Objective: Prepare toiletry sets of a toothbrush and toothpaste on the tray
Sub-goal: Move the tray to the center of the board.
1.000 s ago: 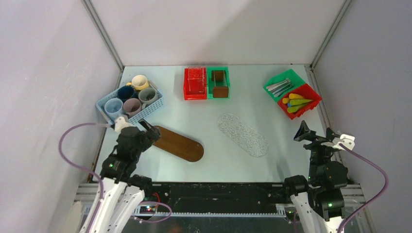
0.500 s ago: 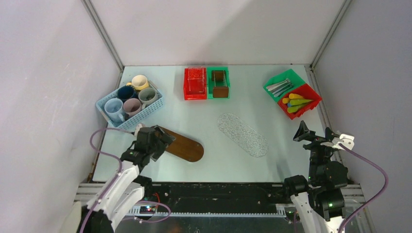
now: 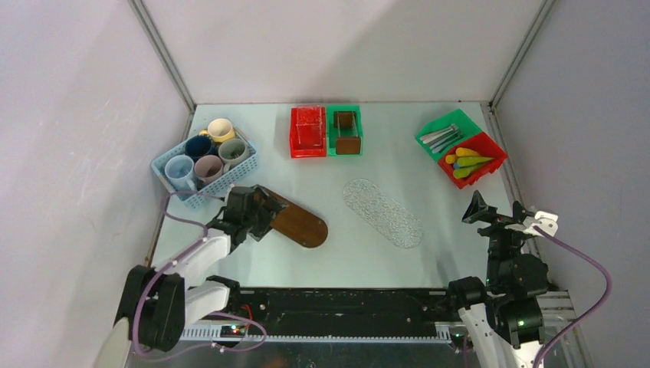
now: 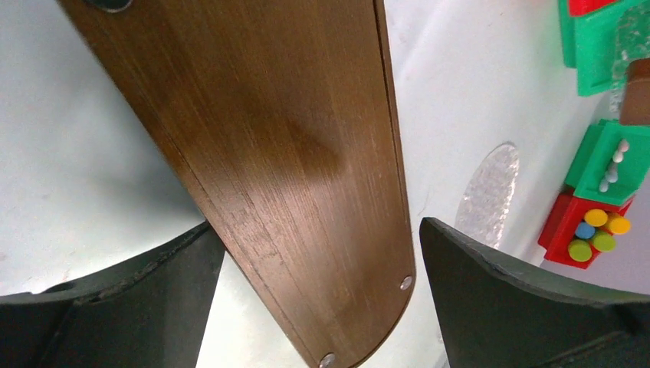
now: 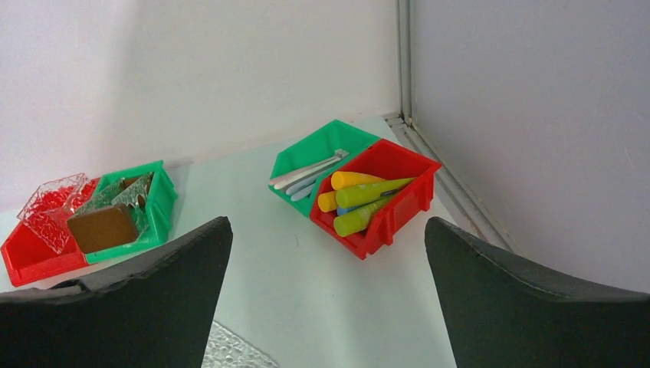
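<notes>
While the left claw (image 4: 316,224) hangs low over the brown wooden tray (image 3: 300,225) at the near left of the counter (image 3: 345,253), its jaws stand wide apart, one on each side of the tray's long body. Whether either finger touches the wood I cannot tell. The tray lies flat and bare, slanting from far left to near right.

At the near right the right claw (image 3: 500,211) is raised above the counter, its jaws also spread wide with nothing between them.

Pale toothbrushes (image 3: 440,136) lie in a green bin (image 3: 426,125) at the far right. Yellow, lime green and blue tubes (image 3: 467,162) fill the red bin (image 3: 492,150) touching it. A clear textured oval tray (image 3: 383,212) lies mid-counter. At the far left, a blue basket (image 3: 230,178) holds mugs (image 3: 208,165).
</notes>
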You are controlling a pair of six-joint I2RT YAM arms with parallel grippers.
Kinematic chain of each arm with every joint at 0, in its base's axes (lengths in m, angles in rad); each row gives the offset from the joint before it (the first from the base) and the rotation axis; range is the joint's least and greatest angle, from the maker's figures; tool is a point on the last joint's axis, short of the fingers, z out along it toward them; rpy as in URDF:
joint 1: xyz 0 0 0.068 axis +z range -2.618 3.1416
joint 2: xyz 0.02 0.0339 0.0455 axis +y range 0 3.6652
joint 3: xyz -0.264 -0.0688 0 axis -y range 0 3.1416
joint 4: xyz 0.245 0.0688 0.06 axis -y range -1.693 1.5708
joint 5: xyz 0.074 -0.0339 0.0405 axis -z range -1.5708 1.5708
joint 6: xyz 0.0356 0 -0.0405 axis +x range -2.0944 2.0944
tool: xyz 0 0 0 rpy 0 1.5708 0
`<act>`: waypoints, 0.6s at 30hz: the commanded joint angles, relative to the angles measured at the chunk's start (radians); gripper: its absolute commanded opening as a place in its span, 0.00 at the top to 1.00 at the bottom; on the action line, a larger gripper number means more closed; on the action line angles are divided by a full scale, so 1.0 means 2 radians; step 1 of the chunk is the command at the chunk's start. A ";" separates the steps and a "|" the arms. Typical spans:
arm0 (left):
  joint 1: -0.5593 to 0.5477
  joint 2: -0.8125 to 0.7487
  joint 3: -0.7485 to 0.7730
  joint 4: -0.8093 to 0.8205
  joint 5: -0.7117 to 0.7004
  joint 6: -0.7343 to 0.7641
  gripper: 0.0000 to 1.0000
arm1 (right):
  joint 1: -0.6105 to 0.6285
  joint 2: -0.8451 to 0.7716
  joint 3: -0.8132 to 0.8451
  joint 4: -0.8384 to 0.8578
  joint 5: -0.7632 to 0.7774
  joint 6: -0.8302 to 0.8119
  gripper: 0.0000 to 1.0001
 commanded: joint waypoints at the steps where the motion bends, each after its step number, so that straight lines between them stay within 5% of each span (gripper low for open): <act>1: -0.003 0.037 0.046 0.047 0.010 -0.014 0.00 | 0.003 -0.053 -0.001 0.015 0.008 -0.002 0.01; 6: -0.003 0.014 0.059 -0.011 0.007 -0.021 0.00 | 0.003 -0.053 -0.001 0.015 0.009 -0.001 0.01; 12: 0.000 -0.087 0.097 -0.176 -0.070 0.010 0.00 | 0.002 -0.053 -0.001 0.015 0.011 0.001 0.00; 18: 0.063 -0.114 0.162 -0.297 -0.104 0.069 0.00 | 0.006 -0.053 -0.004 0.019 0.008 0.002 0.01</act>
